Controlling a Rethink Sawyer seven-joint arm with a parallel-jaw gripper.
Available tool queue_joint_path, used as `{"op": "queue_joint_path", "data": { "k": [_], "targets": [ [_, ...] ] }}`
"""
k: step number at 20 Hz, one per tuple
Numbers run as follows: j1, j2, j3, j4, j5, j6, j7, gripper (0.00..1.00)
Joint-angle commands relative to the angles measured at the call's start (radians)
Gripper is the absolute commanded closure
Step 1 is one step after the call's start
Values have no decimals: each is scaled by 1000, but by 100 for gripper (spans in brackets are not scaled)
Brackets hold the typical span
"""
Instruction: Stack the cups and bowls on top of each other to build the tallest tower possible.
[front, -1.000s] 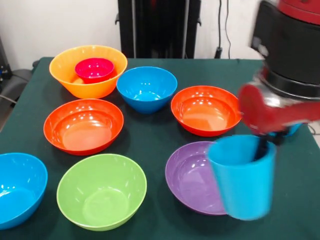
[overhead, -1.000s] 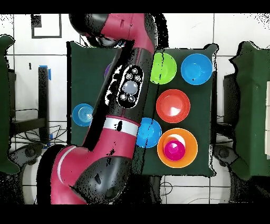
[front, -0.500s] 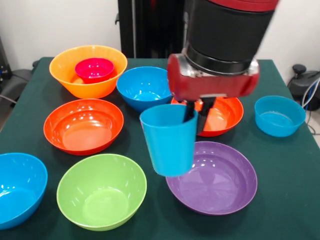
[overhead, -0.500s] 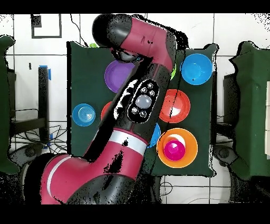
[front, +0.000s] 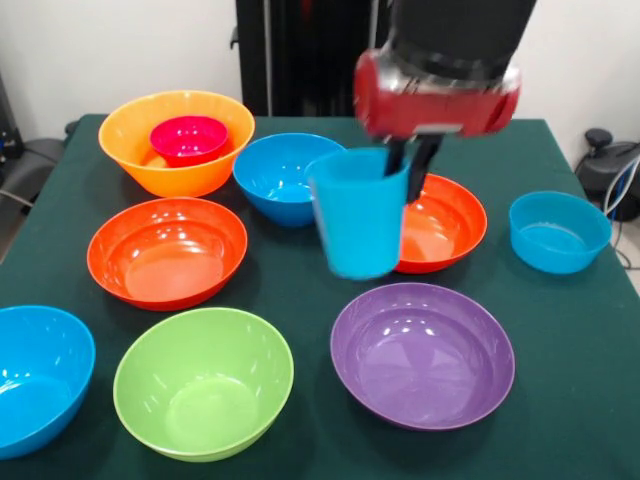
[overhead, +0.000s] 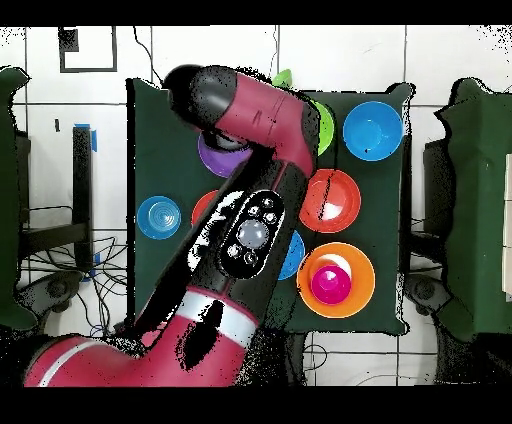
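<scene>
My gripper (front: 403, 186) hangs above the table's middle, shut on the rim of the light-blue cup (front: 357, 218). One black finger is inside the cup and one is outside. The cup is in the air, in front of the right red-orange bowl (front: 445, 228) and beside the blue bowl (front: 285, 172). The yellow-orange bowl (front: 180, 178) at the far left holds the small magenta bowl (front: 188, 138). The purple bowl (front: 422, 352), the lime green bowl (front: 203, 380) and another red-orange bowl (front: 167, 250) stand nearer. In the overhead view the arm (overhead: 250, 230) hides the gripper and the cup.
A small pale-blue bowl (front: 558, 232) stands at the right edge, and a second blue bowl (front: 35, 375) at the near left corner. From overhead, the magenta bowl (overhead: 330, 284) sits in the yellow-orange bowl (overhead: 363, 290), and the pale-blue bowl (overhead: 158, 216) stands apart at the left.
The gripper carried the cup left from the right side, then moved it back, nearly level, from over the purple bowl's edge. No bowl has moved.
</scene>
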Motion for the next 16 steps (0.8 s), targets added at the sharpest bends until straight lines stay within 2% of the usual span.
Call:
{"op": "queue_joint_path", "data": {
  "k": [1, 4, 7, 10, 15, 16],
  "targets": [
    [75, -260, 191, 399, -62, -152, -79, 100],
    [97, -323, 218, 496, -52, -179, -70, 100],
    [114, -367, 219, 577, -83, -217, -67, 100],
    [112, -441, 235, 704, -109, -289, -105, 100],
    [66, -548, 288, 892, -143, -428, -168, 100],
    [38, -577, 319, 952, -146, -485, -195, 100]
  ]
}}
